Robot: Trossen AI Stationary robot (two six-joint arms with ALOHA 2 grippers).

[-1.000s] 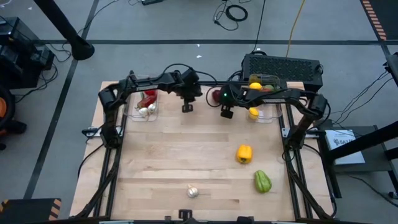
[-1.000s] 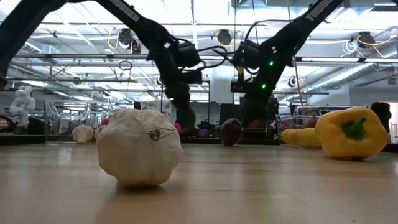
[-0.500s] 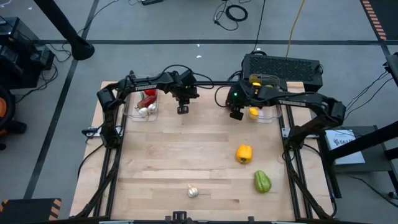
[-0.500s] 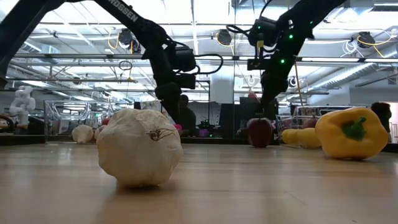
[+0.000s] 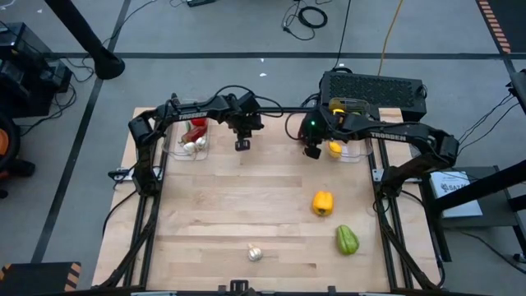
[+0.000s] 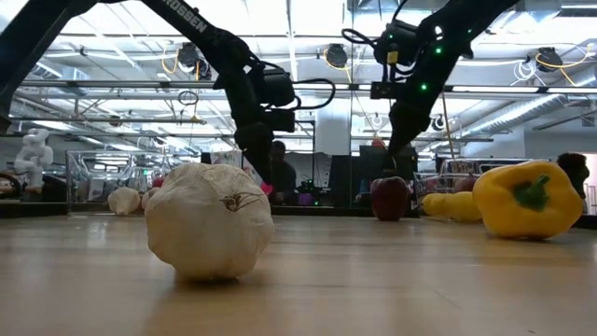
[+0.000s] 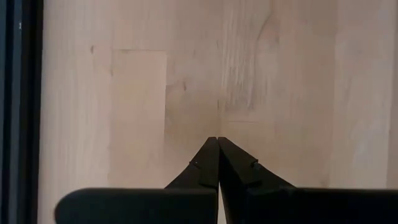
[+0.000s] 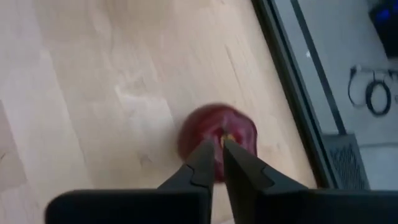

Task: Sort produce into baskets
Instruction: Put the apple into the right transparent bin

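Right wrist view shows the right gripper [image 8: 217, 144] with fingers nearly together, holding nothing, poised directly above the red apple [image 8: 217, 134], which sits on the table's far side just left of the right basket [image 5: 349, 149], nearer this arm.

You are seeing "TROSSEN" lettering running along the right arm [image 5: 393, 136] toward three o'clock; it is reading on the left arm too.
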